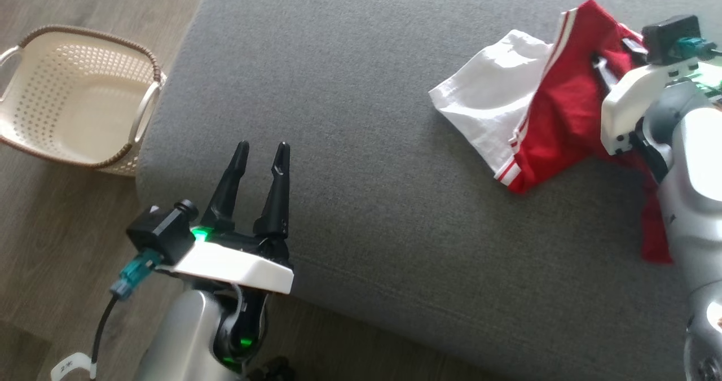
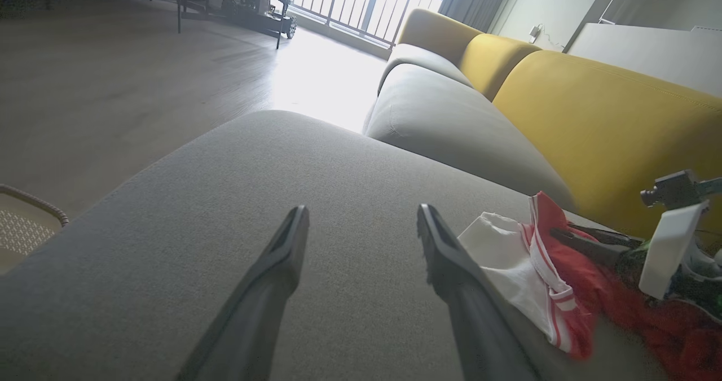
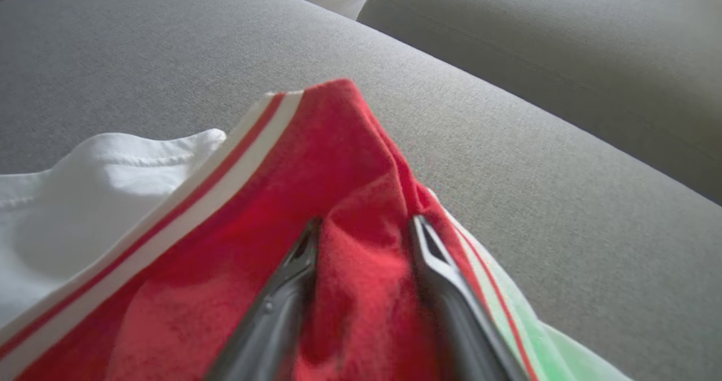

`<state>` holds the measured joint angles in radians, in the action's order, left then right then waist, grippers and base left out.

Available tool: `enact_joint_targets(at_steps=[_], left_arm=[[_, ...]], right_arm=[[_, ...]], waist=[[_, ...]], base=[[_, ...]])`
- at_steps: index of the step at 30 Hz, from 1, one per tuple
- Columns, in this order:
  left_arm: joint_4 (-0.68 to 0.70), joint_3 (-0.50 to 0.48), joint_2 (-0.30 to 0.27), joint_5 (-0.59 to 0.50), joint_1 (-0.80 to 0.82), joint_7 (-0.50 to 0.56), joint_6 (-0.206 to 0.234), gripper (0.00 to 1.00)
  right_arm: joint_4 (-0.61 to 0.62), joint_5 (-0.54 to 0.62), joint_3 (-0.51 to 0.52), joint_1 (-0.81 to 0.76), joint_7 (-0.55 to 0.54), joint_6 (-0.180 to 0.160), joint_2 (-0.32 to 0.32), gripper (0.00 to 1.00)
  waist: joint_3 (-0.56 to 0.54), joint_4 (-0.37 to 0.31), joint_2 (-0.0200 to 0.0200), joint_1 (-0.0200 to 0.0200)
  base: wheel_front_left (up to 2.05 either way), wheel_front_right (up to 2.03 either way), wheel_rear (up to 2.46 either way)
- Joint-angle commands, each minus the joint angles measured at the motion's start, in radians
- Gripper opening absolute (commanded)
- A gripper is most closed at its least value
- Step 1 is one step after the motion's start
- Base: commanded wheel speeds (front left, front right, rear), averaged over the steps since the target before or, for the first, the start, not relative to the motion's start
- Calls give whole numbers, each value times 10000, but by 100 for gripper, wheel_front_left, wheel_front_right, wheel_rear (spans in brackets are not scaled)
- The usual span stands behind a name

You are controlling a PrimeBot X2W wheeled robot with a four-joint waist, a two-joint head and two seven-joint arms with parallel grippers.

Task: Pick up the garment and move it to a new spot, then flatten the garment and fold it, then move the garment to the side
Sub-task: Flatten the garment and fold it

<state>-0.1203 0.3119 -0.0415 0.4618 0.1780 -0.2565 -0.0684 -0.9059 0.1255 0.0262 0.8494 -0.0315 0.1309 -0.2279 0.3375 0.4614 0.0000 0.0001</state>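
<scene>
Grey fabric sofa cushion (image 1: 366, 144): right tool (image 3: 366, 223) straddles red-and-white cloth garment (image 1: 564, 104), clamp unclear, shallow pinch could slip; left tool (image 1: 263, 145) agape.

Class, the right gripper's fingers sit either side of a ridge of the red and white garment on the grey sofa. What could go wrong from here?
1. The right gripper straddles only a narrow ridge of the garment; it may slip out on lifting.
2. The garment lies crumpled, so it may rise bunched, while the left gripper hangs open, far off.
</scene>
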Motion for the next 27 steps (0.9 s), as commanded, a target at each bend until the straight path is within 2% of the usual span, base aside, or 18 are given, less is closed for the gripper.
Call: enact_joint_targets(at_steps=[1, 9, 18, 23, 27], left_arm=[[356, -275, -88, 79, 305, -53, 98, 100], [273, -313, -88, 85, 274, -53, 97, 100], [134, -294, -88, -83, 94, -53, -19, 100], [121, -401, -87, -115, -70, -53, -41, 100], [140, -501, -87, -147, -198, -53, -53, 100]], right_arm=[[160, 93, -164, 353, 139, -2, 66, 0], [-421, 297, -103, 950, 1216, -2, 129, 0], [-527, 611, 394, 2337, 2336, -2, -140, 0], [-94, 1139, 716, 3178, 2769, -2, -268, 0], [691, 1571, 828, 3470, 2910, -2, -21, 0]], waist=[[26, 28, 0, -1], [-249, -133, 0, -1], [-945, -313, 0, -1], [-1268, -333, 0, -1], [-1426, -357, 0, -1]], base=[[0, 0, 0], [0, 0, 0], [0, 0, 0], [0, 0, 0], [0, 0, 0]])
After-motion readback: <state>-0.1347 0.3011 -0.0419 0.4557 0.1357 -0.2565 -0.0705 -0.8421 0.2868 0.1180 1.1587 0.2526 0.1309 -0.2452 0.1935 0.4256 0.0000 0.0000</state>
